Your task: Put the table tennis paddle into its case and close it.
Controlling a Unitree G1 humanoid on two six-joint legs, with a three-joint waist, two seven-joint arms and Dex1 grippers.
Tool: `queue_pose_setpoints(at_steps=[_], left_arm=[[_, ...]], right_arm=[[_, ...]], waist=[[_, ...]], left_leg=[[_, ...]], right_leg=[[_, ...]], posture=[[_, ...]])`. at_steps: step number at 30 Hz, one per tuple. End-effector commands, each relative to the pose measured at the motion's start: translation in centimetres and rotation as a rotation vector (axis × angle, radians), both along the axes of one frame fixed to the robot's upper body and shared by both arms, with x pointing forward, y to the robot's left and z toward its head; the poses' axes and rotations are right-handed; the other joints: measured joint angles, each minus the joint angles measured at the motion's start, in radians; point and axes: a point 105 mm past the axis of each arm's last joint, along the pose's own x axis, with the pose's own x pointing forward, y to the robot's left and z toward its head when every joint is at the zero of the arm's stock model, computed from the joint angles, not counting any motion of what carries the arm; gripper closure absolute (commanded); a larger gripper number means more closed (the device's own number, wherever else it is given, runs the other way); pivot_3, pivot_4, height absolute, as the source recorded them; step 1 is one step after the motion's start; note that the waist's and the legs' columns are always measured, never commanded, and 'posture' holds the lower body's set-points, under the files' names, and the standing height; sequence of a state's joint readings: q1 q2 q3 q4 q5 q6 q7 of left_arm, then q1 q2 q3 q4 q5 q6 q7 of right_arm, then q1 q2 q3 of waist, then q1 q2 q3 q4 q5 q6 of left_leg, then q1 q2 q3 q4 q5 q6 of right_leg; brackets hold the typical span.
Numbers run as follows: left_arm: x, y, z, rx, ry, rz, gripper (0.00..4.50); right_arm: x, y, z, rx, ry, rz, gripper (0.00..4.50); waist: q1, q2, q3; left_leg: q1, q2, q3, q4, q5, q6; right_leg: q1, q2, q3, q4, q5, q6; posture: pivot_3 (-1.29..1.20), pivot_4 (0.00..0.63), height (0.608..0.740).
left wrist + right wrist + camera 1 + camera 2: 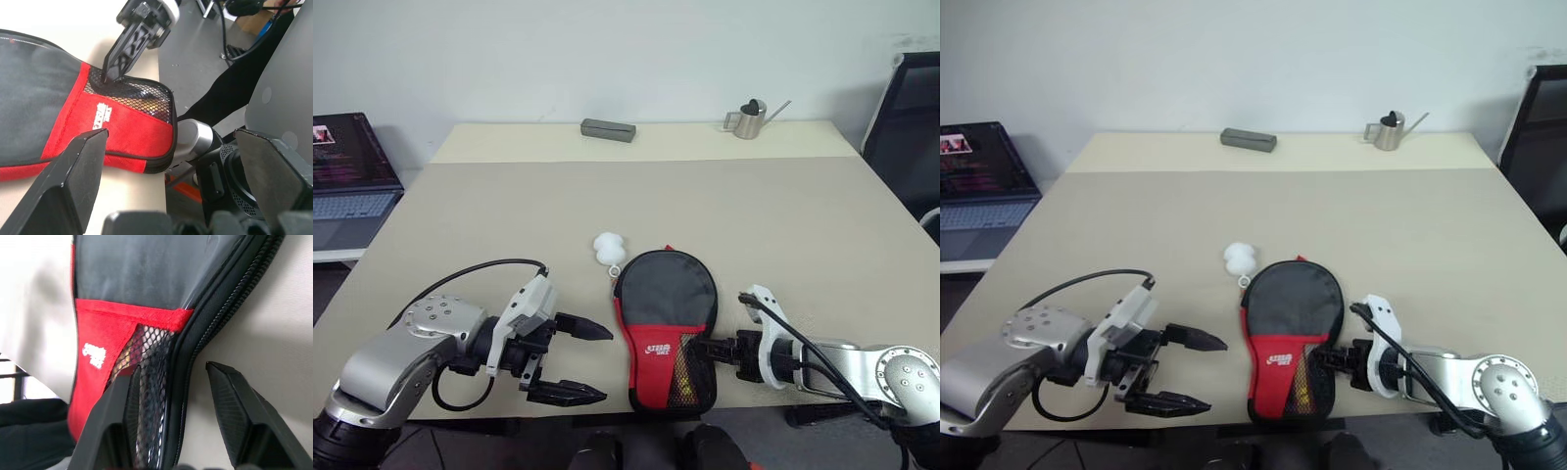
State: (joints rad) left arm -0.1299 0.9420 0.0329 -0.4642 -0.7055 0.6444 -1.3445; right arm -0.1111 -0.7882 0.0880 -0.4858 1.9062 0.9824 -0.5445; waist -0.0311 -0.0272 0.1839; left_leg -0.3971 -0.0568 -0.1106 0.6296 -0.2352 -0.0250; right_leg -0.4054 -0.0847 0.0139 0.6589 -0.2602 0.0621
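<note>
Case (663, 328) lies flat on the table (783, 225) between the two sets of fingers, its narrow red and mesh end at the table's near edge and its round black end pointing away. The zip runs shut along the side seen from the right wrist view. No paddle is in sight, and whether it sits inside the case cannot be told.

Right fingers (173, 418) are parted and straddle the case's zipped edge at the mesh end: one finger lies over the mesh, the other on the bare table just beside the zip. They are loose, not clamped on the fabric.

Left fingers (579, 362) are spread wide, holding nothing, just beside the opposite edge of the case and clear of it.

Beyond the case's round end, past both sets of fingers, a small white ball-like thing (609, 248) rests close to the case. Well beyond, at the table's far side, lie a grey box (608, 129) and a small metal can (747, 119).
</note>
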Motion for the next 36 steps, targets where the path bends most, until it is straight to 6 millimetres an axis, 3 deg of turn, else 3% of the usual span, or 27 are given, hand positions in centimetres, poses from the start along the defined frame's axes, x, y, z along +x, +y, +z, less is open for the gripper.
queue_pose_setpoints(at_steps=[1,3,6,9,11,14,17,23,28,36], left_arm=[[-0.1,0.0,0.5,-0.001,-0.029,-0.019,0.00],[-0.1,-0.1,0.4,-0.004,-0.028,-0.018,0.00],[0.3,0.0,0.5,-0.010,-0.037,0.002,0.00],[1.4,0.7,0.8,-0.004,-0.072,0.059,0.00],[3.2,1.8,1.6,-0.002,-0.134,0.149,0.00],[4.7,2.6,2.5,-0.012,-0.192,0.235,0.00],[6.2,3.2,3.0,-0.034,-0.245,0.345,0.00],[9.7,4.6,3.2,-0.049,-0.367,0.571,0.00],[10.8,4.8,3.7,-0.068,-0.419,0.630,0.00],[12.5,5.8,3.7,-0.030,-0.468,0.696,0.00]], right_arm=[[0.1,-0.5,2.6,0.073,-0.115,-0.002,2.40],[0.2,-0.8,3.3,0.074,-0.172,0.019,2.40],[0.4,-1.0,4.5,0.052,-0.290,0.087,1.81],[0.6,-0.7,5.8,0.001,-0.450,0.199,0.81],[1.7,-0.8,7.0,-0.058,-0.593,0.245,0.12],[2.8,-0.8,7.8,-0.101,-0.708,0.282,0.05],[2.8,0.3,8.1,-0.100,-0.785,0.390,0.05],[4.5,2.0,7.6,-0.101,-0.860,0.434,0.05],[6.1,2.6,6.9,-0.122,-0.896,0.408,0.05],[6.3,4.9,5.8,-0.097,-0.909,0.495,0.05]], waist=[[0.000,0.000,0.000],[-0.001,0.000,0.000],[0.000,0.000,0.000],[0.000,0.000,0.000],[0.001,0.000,0.000],[0.001,0.000,0.000],[0.001,0.000,0.000],[0.002,0.000,0.000],[0.002,0.000,0.000],[0.001,0.000,0.000]], left_leg=[[0.000,0.000,0.000,0.000,0.000,0.000],[0.001,0.000,0.000,0.000,0.000,0.000],[0.001,0.001,0.000,0.000,0.000,0.000],[0.001,0.001,0.001,0.000,0.000,0.000],[0.001,0.001,0.001,0.000,0.000,0.000],[0.001,0.001,0.001,0.001,0.000,0.000],[0.000,0.001,0.001,0.001,0.000,0.000],[0.000,0.000,-0.001,0.001,0.000,0.000],[0.000,0.000,-0.001,0.001,0.000,0.000],[0.000,-0.001,-0.002,0.001,0.000,0.000]], right_leg=[[0.000,0.000,0.000,0.000,0.000,0.000],[0.000,0.000,0.000,0.000,0.000,0.000],[0.001,0.000,0.000,0.000,-0.001,0.001],[0.001,0.001,0.000,0.000,-0.001,0.002],[0.001,0.001,0.000,0.000,-0.002,0.004],[0.001,0.001,-0.001,0.000,-0.002,0.004],[0.001,0.001,-0.001,-0.001,-0.002,0.003],[0.000,0.000,0.000,0.000,0.001,0.000],[0.000,0.000,0.000,0.000,0.001,0.001],[-0.001,-0.001,0.000,0.002,0.001,0.001]], posture=[[0.00,0.150,0.740],[0.00,0.150,0.740],[0.00,0.150,0.740],[0.00,0.150,0.740],[0.00,0.150,0.740],[0.00,0.150,0.740],[0.00,0.150,0.740],[0.00,0.150,0.740],[0.00,0.150,0.740],[0.00,0.150,0.740]])
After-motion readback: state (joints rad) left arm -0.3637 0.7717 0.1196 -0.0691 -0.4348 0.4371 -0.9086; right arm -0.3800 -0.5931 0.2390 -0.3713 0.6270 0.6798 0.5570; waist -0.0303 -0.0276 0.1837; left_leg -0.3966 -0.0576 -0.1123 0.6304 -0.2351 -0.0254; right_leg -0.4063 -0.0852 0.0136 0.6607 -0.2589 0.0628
